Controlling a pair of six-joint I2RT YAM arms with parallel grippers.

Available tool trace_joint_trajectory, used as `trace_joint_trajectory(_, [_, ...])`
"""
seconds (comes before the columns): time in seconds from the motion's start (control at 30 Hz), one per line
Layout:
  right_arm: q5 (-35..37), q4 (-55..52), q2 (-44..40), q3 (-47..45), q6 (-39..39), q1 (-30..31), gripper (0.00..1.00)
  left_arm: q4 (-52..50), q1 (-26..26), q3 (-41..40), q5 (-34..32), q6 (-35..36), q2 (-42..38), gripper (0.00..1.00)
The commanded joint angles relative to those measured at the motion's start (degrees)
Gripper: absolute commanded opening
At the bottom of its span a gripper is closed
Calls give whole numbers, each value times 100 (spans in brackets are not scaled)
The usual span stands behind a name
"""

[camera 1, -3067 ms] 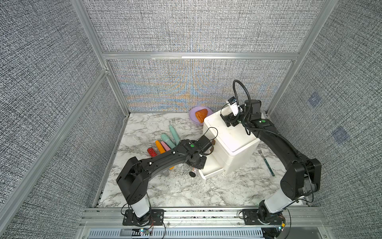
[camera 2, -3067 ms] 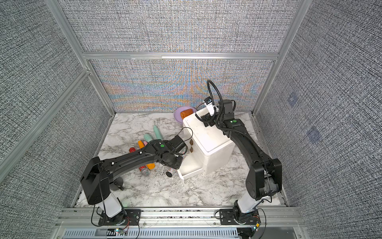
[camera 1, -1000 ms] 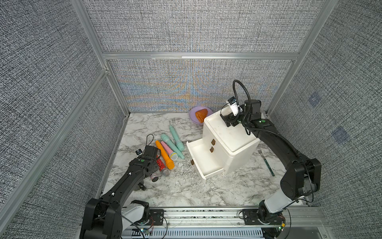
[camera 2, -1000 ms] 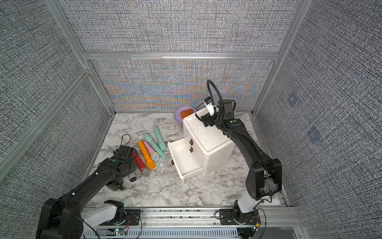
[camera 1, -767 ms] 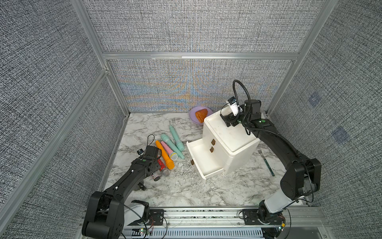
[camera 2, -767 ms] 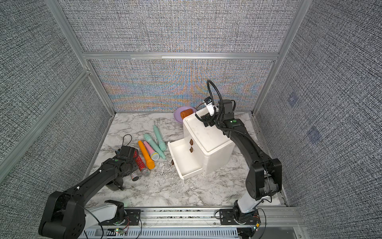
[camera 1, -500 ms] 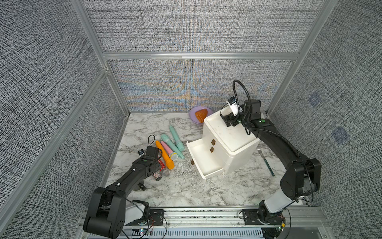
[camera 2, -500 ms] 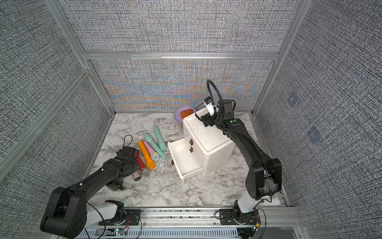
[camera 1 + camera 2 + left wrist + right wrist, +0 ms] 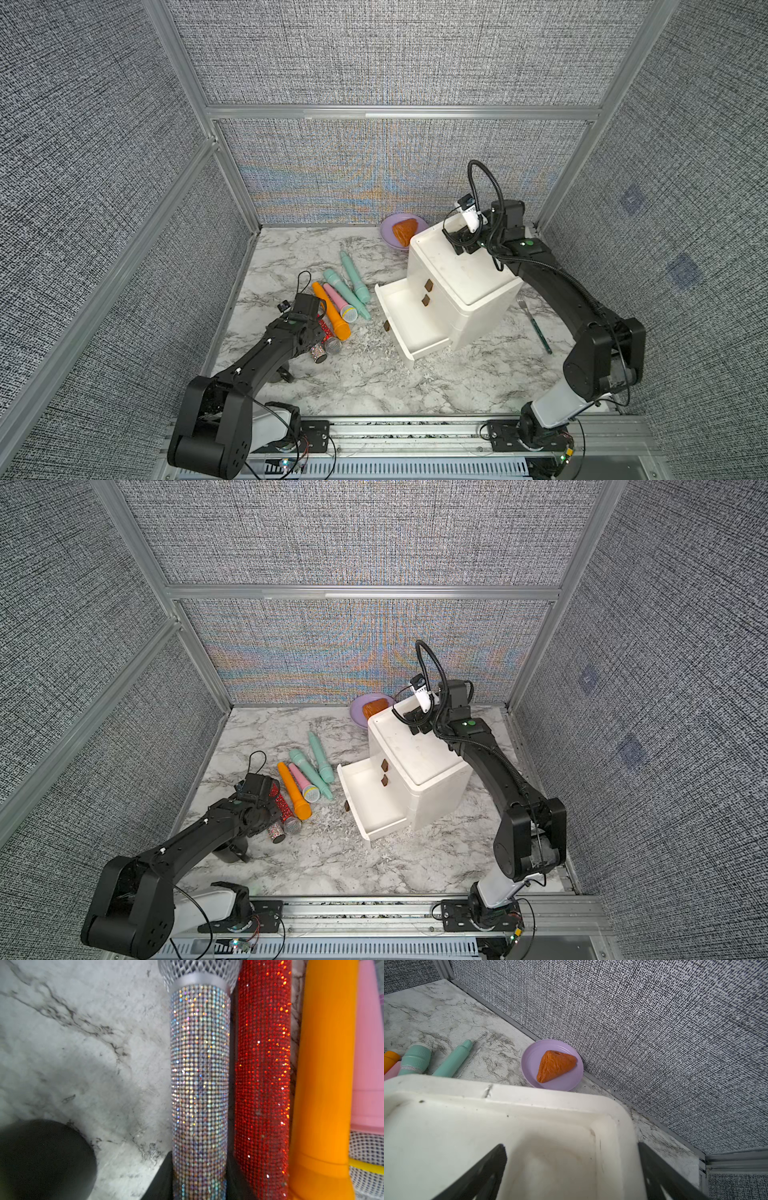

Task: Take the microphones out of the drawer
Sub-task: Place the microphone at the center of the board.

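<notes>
With the drawer (image 9: 415, 328) open and empty, the left gripper (image 9: 270, 818) grasps the silver microphone (image 9: 199, 1064) low at the near-left table beside the red microphone (image 9: 262, 1064), so I judge the next move is loosening and lifting away, while the right gripper (image 9: 571, 1147) rests spread wide on the cabinet (image 9: 457, 274).

Left end effector (image 9: 198, 1167) low, clamped, right end effector (image 9: 571, 1147) raised, spread wide

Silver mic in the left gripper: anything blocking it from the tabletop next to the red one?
Nothing visible. The silver microphone, in the left gripper, sits right beside the red microphone, with bare table on its other side.
</notes>
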Motion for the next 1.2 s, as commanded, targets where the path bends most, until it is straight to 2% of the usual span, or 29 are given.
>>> trace_joint_trajectory(0.0, [-276,-1292,161,-109,146,17,98,-304,11,62,45,-3,-89,37])
trace_joint_trajectory(0.13, [-286,-1286,162,-93,146,20,98,-382,11,80,3,51,-207,46])
trace_joint_trajectory(0.27, [-294,-1311,174,-61,150,17,98,-398,11,70,46,60,-170,50])
trace_joint_trajectory(0.5, [-286,-1315,166,-83,147,17,98,-339,10,36,126,91,-252,50])
trace_joint_trajectory(0.7, [-285,-1310,185,-84,142,17,98,-629,11,210,-11,253,-731,51])
trace_joint_trajectory(0.77, [-289,-1307,187,-84,147,17,98,-731,11,320,-19,412,-832,64])
trace_joint_trajectory(0.87, [-293,-1328,197,-65,144,20,98,-658,11,414,164,753,-930,99])
trace_joint_trajectory(0.97, [-294,-1323,196,-57,148,30,98,-532,11,605,658,1124,-827,100])
trace_joint_trajectory(1.07, [-294,-1336,223,-38,152,31,98,-469,5,983,1642,1804,-476,100])
trace_joint_trajectory(1.17, [-294,-1372,260,13,154,32,98,-469,-34,1225,2126,2015,-179,100])
